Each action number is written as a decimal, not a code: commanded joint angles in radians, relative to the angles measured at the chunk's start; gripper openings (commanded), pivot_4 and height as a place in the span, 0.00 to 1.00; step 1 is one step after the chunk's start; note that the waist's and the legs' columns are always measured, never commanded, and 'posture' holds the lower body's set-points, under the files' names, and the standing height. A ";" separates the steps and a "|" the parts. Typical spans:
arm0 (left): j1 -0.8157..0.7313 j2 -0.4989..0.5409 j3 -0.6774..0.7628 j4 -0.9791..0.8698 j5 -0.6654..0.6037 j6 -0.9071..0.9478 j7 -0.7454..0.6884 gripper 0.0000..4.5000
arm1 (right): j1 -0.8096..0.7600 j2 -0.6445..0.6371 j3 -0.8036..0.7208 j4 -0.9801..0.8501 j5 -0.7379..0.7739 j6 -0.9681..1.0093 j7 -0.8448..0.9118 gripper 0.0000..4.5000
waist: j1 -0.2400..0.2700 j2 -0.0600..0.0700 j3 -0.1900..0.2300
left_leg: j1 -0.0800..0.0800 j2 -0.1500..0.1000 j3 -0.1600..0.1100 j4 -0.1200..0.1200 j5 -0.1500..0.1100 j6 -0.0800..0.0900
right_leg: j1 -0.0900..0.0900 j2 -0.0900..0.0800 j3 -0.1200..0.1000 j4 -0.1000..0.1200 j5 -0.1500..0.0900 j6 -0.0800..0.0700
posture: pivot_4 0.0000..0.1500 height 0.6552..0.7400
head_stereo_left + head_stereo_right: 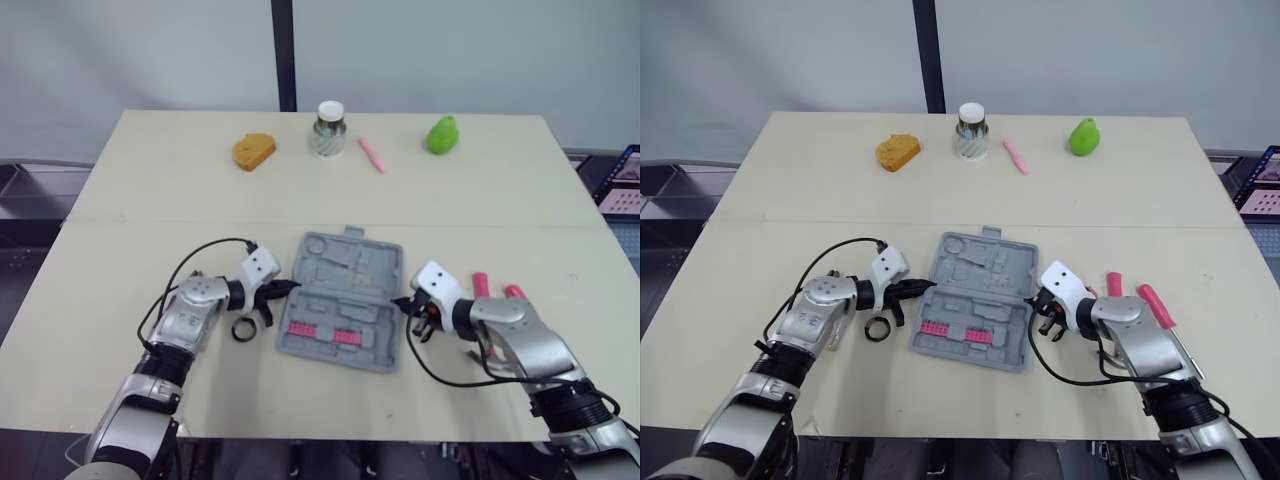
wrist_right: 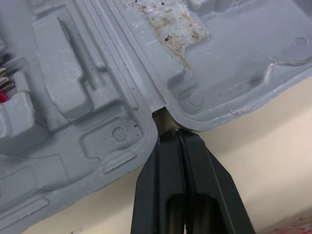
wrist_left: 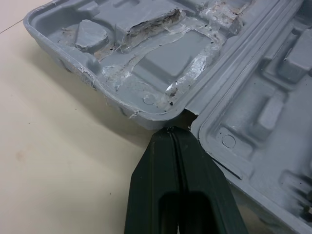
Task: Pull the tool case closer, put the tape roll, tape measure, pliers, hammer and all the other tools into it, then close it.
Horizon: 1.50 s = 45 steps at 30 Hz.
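Left gripper (image 1: pixel 291 288) and right gripper (image 1: pixel 401 300), both with fingers together, at the hinge ends of the open case (image 1: pixel 345 298).
Tape roll (image 1: pixel 243 328) lies on the bench (image 1: pixel 150 200) just beside the left gripper, outside the case. Left gripper tips touch the notch on the case's left edge, between its two halves. Case lies flat mid-bench, with red bits (image 1: pixel 322 332) in the near half. Right gripper tips touch the matching notch on the right edge. Red-handled tools (image 1: pixel 1154 304) lie on the bench further right.
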 commanded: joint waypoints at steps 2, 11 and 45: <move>-0.004 -0.007 0.000 -0.022 -0.004 0.002 -0.024 0.00 | -0.003 0.004 -0.004 -0.025 0.011 -0.017 0.025 0.01 | 0.000 0.000 0.000 | 0.000 0.000 0.000 0.000 0.000 0.000 | 0.000 0.000 0.000 0.000 0.000 0.000 | 1.00 1.00; 0.109 0.076 -0.031 -0.243 -0.013 0.137 -0.120 0.00 | 0.032 -0.037 0.008 -0.099 0.051 -0.027 0.143 0.01 | -0.002 0.000 0.000 | 0.000 0.002 0.000 0.000 0.000 0.000 | 0.000 0.002 0.000 0.000 0.000 0.000 | 1.00 1.00; 0.481 0.240 -0.024 -0.772 -0.081 0.450 -0.118 0.00 | 0.223 -0.154 0.018 -0.345 0.159 0.103 0.279 0.01 | 0.004 0.000 0.000 | 0.000 0.006 0.000 0.000 -0.002 -0.003 | 0.000 0.005 0.001 -0.003 0.000 -0.003 | 1.00 1.00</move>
